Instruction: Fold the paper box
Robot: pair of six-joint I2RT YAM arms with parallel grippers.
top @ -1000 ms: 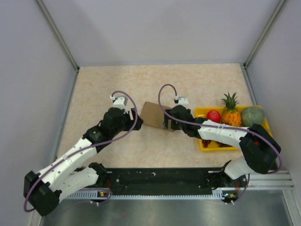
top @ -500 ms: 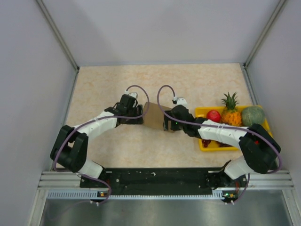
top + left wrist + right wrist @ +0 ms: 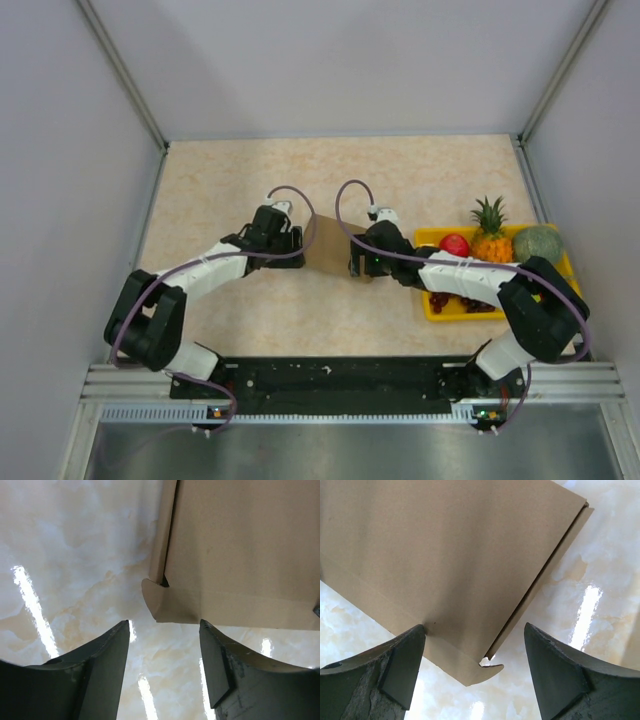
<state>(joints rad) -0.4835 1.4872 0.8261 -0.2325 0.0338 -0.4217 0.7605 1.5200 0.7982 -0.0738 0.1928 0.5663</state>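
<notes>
The paper box [image 3: 328, 247] is a flat brown cardboard piece lying on the marble tabletop between my two arms. My left gripper [image 3: 298, 243] sits at its left edge and my right gripper [image 3: 356, 262] at its right edge. In the left wrist view the box [image 3: 240, 550] fills the upper right, with a rounded flap corner just beyond my open left gripper [image 3: 165, 625]; nothing lies between those fingers [image 3: 100, 670]. In the right wrist view a corner of the box [image 3: 445, 555] reaches in between the wide-apart fingers of my right gripper [image 3: 475, 627], which is not closed on it.
A yellow tray [image 3: 440, 238] stands at the right, holding a pineapple [image 3: 490, 240], a red fruit [image 3: 454, 246] and a green melon [image 3: 538, 245]. Grey walls enclose the table on three sides. A black rail [image 3: 340, 378] runs along the near edge.
My left arm lowered its gripper at the box's left edge, its jaws narrowing somewhat. The right gripper stayed at the box's right edge and narrowed slightly.
</notes>
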